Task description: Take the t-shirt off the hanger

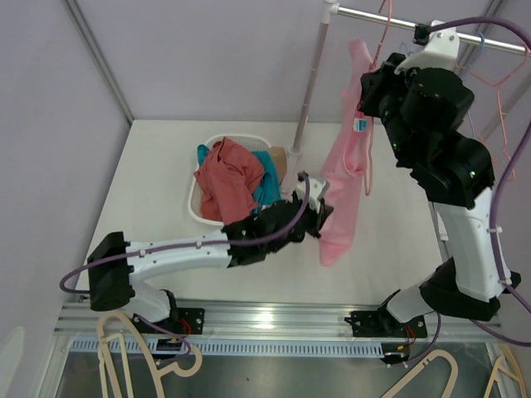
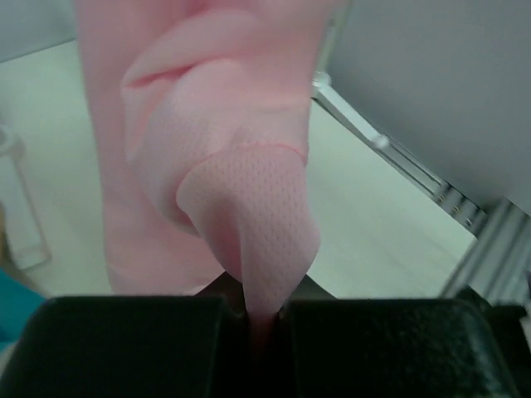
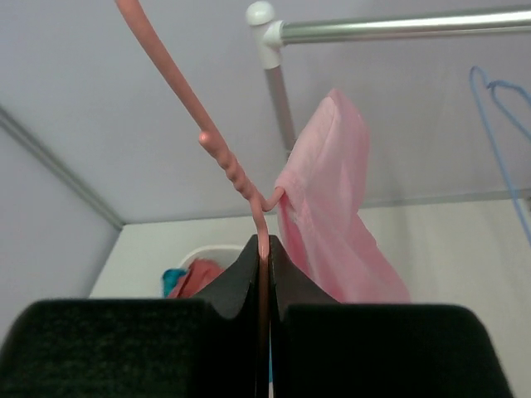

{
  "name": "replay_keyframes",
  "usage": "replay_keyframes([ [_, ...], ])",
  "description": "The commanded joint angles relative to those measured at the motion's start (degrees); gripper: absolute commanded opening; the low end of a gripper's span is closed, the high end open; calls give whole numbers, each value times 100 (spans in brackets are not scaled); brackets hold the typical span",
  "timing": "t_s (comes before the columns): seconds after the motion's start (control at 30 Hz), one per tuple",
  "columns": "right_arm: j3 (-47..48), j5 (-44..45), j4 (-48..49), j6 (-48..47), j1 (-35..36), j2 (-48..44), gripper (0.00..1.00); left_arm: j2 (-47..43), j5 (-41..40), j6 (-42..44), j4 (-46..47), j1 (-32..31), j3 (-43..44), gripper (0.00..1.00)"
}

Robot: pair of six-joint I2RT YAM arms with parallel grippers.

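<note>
A pink t-shirt (image 1: pixel 347 178) hangs from a pink hanger (image 1: pixel 368 157) beside the rail's upright pole. My left gripper (image 1: pixel 319 217) is shut on the shirt's lower part; in the left wrist view the pink fabric (image 2: pixel 249 224) is pinched between the jaws of that gripper (image 2: pixel 264 319). My right gripper (image 1: pixel 371 98) is up near the rail, shut on the hanger. In the right wrist view the thin pink hanger wire (image 3: pixel 236 178) runs into the closed jaws of the gripper (image 3: pixel 263 257), and the shirt (image 3: pixel 332 215) hangs from a small hook on the wire.
A white basket (image 1: pixel 199 211) holding red and teal clothes stands on the table left of the pole (image 1: pixel 309 91). A metal rail (image 1: pixel 465 37) carries blue and pink empty hangers at the right. Beige hangers (image 1: pixel 124 348) lie below the table's front edge.
</note>
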Motion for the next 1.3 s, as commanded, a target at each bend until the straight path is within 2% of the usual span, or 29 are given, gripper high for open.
replay_keyframes([
  [0.0,1,-982,-500,883,25,-538,0,529,632,-734,-1200,833,1148,1],
  [0.03,-69,-1168,-648,999,25,-618,0,681,869,-779,-1690,1218,1359,1],
  [0.07,-183,-1475,-702,1140,16,-697,0,847,940,-867,-1904,1370,1962,1],
  [0.2,-176,-1644,-1159,1351,25,-970,0,1796,1283,-973,-3020,2029,3424,1],
  [0.27,-97,-1671,-1483,1413,16,-1067,0,2499,1485,-1025,-3872,2390,4346,1],
  [0.3,-44,-1741,-1581,1422,-1,-1093,0,2710,1556,-1069,-4127,2513,5185,1],
  [0.4,141,-1943,-1959,1475,7,-1129,0,3256,1697,-1096,-4647,2952,6068,1],
  [0.5,202,-1865,-2362,1493,-1,-1164,0,3371,1619,-1035,-4885,3322,6457,1],
  [0.63,115,-1663,-2443,1458,-1,-1436,0,3407,1793,-1070,-5359,3883,6837,1],
  [0.7,-61,-1120,-2312,1291,7,-1542,0,3118,1855,-1017,-5413,3946,6723,1],
  [0.73,-114,-917,-2268,1212,7,-1525,0,2943,1916,-1000,-5378,3903,6322,1],
  [0.8,-158,-627,-2180,1002,-19,-1394,0,2243,2013,-877,-5029,3719,5933,1],
  [0.83,-167,-608,-2031,939,-19,-1340,0,2029,1857,-824,-4983,3640,5557,1],
  [0.87,-149,-634,-1969,895,-54,-1296,0,1853,1742,-711,-5017,3578,5554,1],
  [0.97,-79,-774,-1653,843,-80,-1217,0,1640,1592,-640,-5639,3560,6052,1],
  [1.07,-140,-783,-1293,597,-194,-1129,0,1395,1898,-525,-5774,3569,6763,1],
  [1.13,-45,-880,-1187,386,-440,-902,0,1289,2004,-481,-5782,3569,7107,1],
  [1.17,0,-906,-1082,333,-545,-822,0,1332,1970,-394,-5860,3577,7596,1],
  [1.2,26,-976,-1020,306,-781,-760,0,1385,1961,-358,-5896,3638,8063,1],
  [1.27,53,-1397,-810,271,-1107,-550,0,1456,2091,-349,-5818,3918,8435,1],
])
